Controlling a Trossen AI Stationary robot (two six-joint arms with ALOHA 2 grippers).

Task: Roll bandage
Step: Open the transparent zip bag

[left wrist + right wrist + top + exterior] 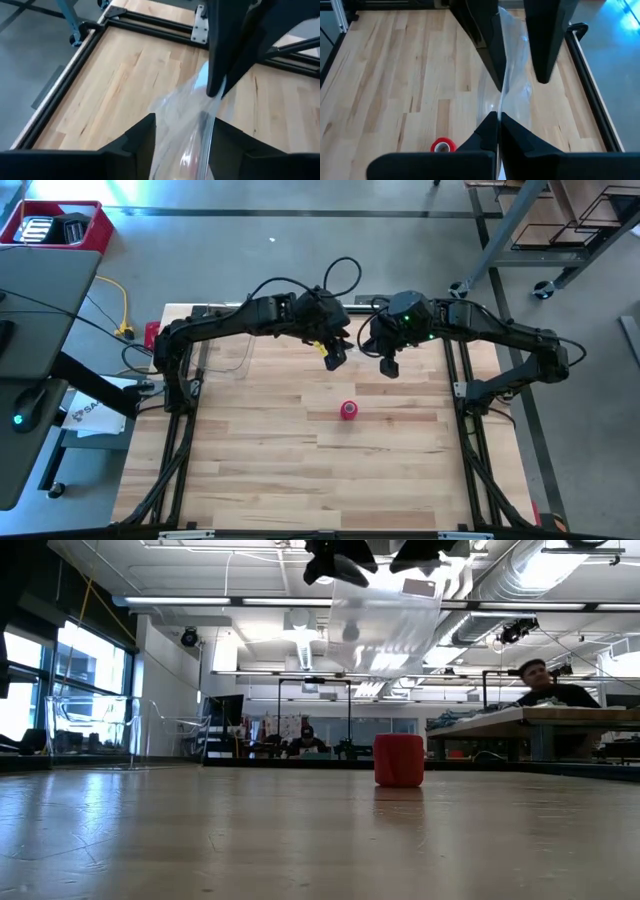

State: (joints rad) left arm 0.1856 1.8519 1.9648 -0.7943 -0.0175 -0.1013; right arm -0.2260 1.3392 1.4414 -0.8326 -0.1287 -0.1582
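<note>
Bandage (348, 411) already rolled, red cylinder standing mid tabletop (260, 470), untouched. Your right hand (498, 125) clamps clear plastic bag (512, 75) aloft, left hand still closing on it, well apart from roll. Looks like bagging left.

A crinkled clear plastic bag (385, 625) hangs above the wooden tabletop (260, 450). A red bin (58, 227) sits on the floor beyond. People (545, 685) sit at benches in the room behind.
</note>
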